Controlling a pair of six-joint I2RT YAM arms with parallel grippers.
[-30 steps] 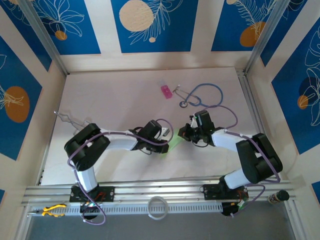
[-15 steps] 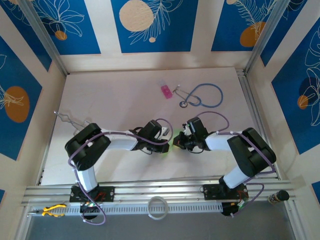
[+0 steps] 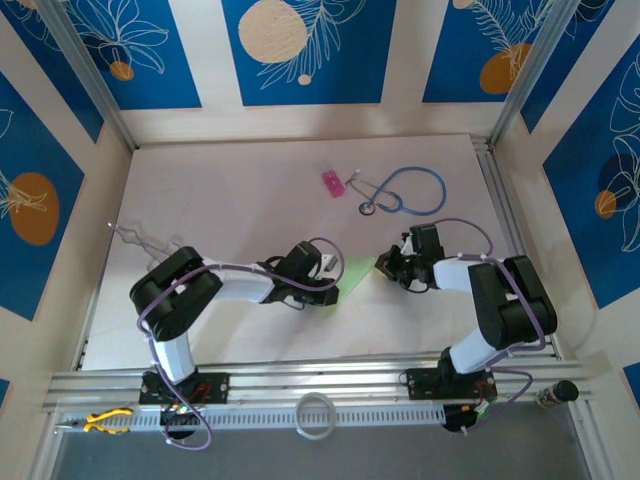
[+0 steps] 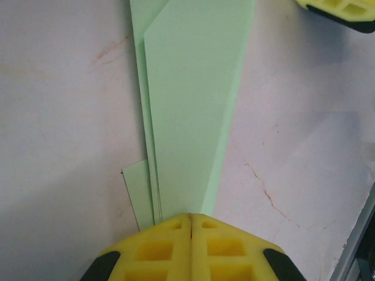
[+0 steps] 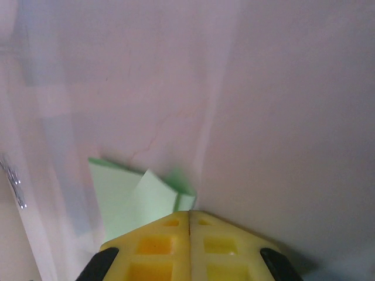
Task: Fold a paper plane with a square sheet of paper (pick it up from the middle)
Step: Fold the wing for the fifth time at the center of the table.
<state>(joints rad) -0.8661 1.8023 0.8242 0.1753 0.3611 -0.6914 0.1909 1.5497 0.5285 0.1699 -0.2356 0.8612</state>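
Plane (image 3: 353,274), one narrow green dart, lies flat on the table (image 3: 230,190) in the top view. It stretches between two grippers, the left gripper (image 3: 332,288) at its near end and the right gripper (image 3: 383,264) at its far end, while one pink block (image 3: 331,183) and one stethoscope (image 3: 405,190) sit well apart behind it. On the left wrist, the left gripper (image 4: 191,218) has its yellow fingers pressed together, and the narrow end of the plane (image 4: 193,105) runs under their tips. On the right wrist, the right gripper (image 5: 189,213) has its fingers together too, with folded corners of the plane (image 5: 132,199) showing just beyond the tips.
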